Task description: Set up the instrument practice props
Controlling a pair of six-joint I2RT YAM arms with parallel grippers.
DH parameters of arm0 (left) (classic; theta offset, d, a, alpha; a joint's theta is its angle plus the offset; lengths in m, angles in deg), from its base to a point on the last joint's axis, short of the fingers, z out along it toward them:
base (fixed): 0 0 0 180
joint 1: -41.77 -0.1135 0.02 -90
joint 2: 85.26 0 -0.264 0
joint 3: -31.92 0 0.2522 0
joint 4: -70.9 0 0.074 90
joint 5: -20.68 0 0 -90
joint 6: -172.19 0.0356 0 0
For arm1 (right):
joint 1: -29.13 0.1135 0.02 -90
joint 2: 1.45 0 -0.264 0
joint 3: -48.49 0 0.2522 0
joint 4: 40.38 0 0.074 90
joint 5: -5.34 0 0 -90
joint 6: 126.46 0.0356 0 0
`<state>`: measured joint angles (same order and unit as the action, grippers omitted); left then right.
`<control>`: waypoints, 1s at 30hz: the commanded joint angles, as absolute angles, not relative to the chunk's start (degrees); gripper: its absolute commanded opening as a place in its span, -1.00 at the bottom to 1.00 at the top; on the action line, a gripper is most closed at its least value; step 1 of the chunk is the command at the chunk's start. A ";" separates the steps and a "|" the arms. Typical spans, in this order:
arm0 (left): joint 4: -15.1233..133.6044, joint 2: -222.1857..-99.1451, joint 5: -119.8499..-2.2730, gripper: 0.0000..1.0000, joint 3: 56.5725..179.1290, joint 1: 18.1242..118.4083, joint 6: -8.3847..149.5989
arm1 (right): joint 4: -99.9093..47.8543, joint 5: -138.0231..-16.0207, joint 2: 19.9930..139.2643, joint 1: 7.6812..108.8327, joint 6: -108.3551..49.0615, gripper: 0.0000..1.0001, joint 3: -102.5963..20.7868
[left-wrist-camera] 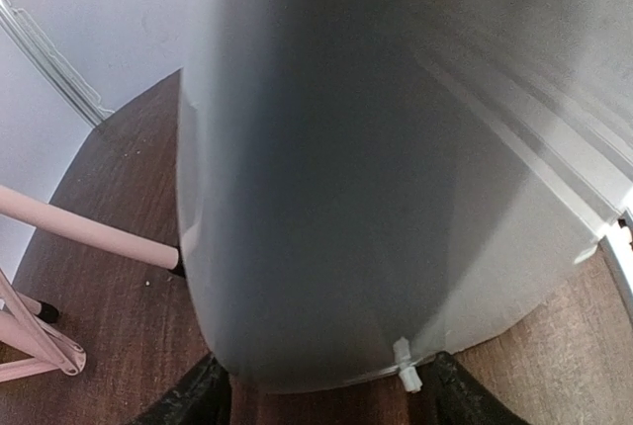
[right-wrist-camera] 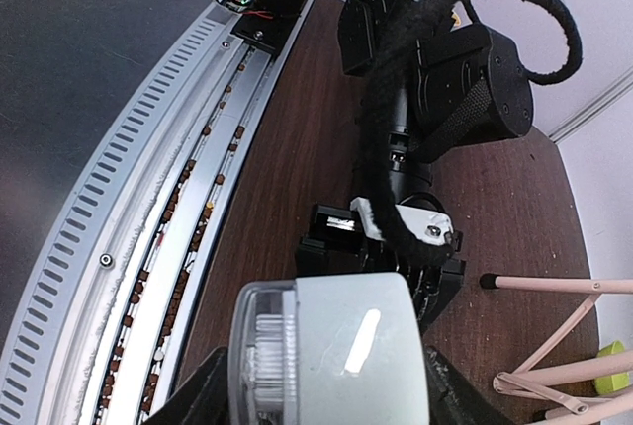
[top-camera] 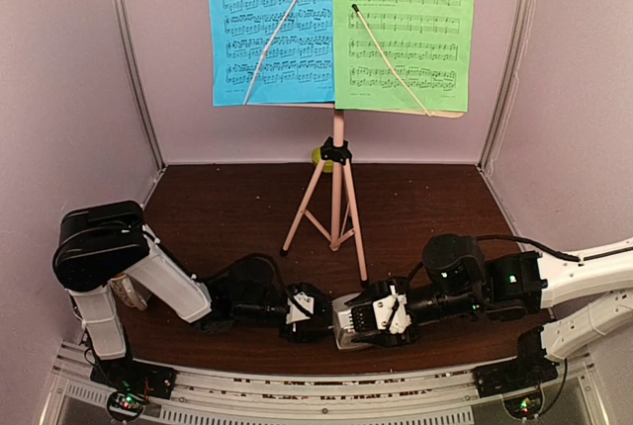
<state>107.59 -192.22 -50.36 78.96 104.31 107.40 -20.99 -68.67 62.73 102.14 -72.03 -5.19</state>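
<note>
The pink music stand [top-camera: 338, 163] is upright at the back centre on its tripod legs, with the blue music sheet [top-camera: 269, 30] and the green music sheet [top-camera: 404, 30] side by side on its desk. Low at the front centre, my right gripper [top-camera: 376, 318] is shut on the white metronome [top-camera: 356, 324] with its clear cover [right-wrist-camera: 259, 351]. My left gripper [top-camera: 315, 311] faces it from the left. In the left wrist view the metronome [left-wrist-camera: 346, 198] fills the frame and the left gripper [left-wrist-camera: 326, 400] has a dark finger on either side of its end, still apart from it.
A tripod leg [left-wrist-camera: 89, 232] comes down just behind the metronome, and its black foot [right-wrist-camera: 488, 281] shows beside the right gripper. A lime-green bowl [top-camera: 321, 158] sits behind the stand. The slotted metal rail [top-camera: 316, 390] runs along the near edge.
</note>
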 commanded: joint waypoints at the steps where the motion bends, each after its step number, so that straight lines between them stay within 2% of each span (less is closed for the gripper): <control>1: 108.77 -192.80 -49.06 0.23 80.49 104.71 108.36 | -27.09 -69.90 61.83 102.60 -73.55 -0.91 -6.12; 7: 108.29 -192.57 -48.42 -0.09 80.33 104.54 108.70 | -27.23 -69.89 61.69 102.68 -73.66 -0.92 -5.89; 11: 108.48 -191.89 -48.64 -0.15 80.20 104.05 108.45 | -27.57 -70.13 61.65 102.69 -73.39 -0.92 -5.65; 13: 109.74 -190.64 -49.11 -0.04 79.36 103.51 107.13 | -28.08 -70.40 61.74 102.64 -72.85 -0.92 -5.72; 16: 112.08 -187.16 -51.06 0.32 77.08 102.48 103.67 | -29.88 -71.21 62.13 102.62 -70.95 -0.93 -5.79; 19: 111.96 -182.67 -54.37 0.57 74.84 101.49 99.69 | -33.85 -72.56 62.84 102.61 -65.74 -0.94 -5.53; 27: 105.43 -168.08 -59.58 0.79 69.87 99.42 87.60 | -45.40 -75.09 70.10 101.29 -53.78 -0.91 -7.47; 30: 98.53 -160.30 -63.91 0.87 68.54 99.42 85.66 | -47.17 -75.21 73.62 100.60 -50.38 -0.88 -9.24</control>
